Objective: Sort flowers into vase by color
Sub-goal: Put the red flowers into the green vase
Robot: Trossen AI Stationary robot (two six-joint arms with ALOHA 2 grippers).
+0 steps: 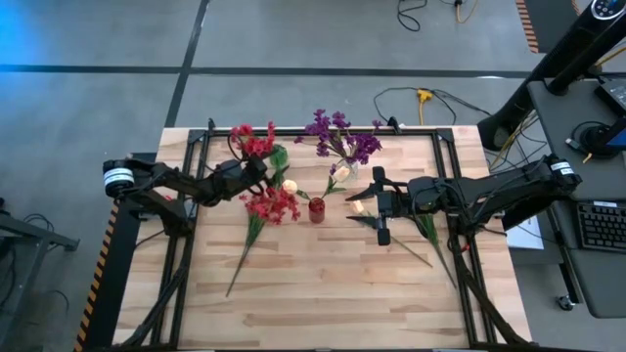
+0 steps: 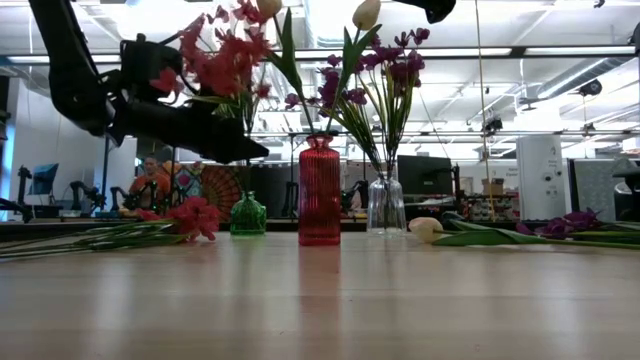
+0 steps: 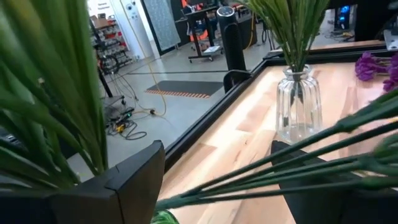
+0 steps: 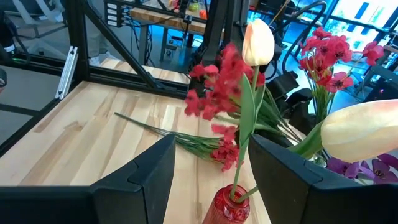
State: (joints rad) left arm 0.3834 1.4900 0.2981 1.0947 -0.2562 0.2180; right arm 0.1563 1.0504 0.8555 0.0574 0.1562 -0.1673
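High view: bare wood fills the near half of the table. The left gripper, jaws spread around a red flower sprig, hangs over the green vase. The right gripper, jaws part open and empty, hovers beside the red vase. Another red sprig lies flat.

This is a robotics lab or workshop. A wooden table in a black metal frame stands on a grey concrete floor marked with tape lines; loose cables trail across the upper right. Behind, the low view shows monitors, equipment racks, ceiling strip lights and a seated person.
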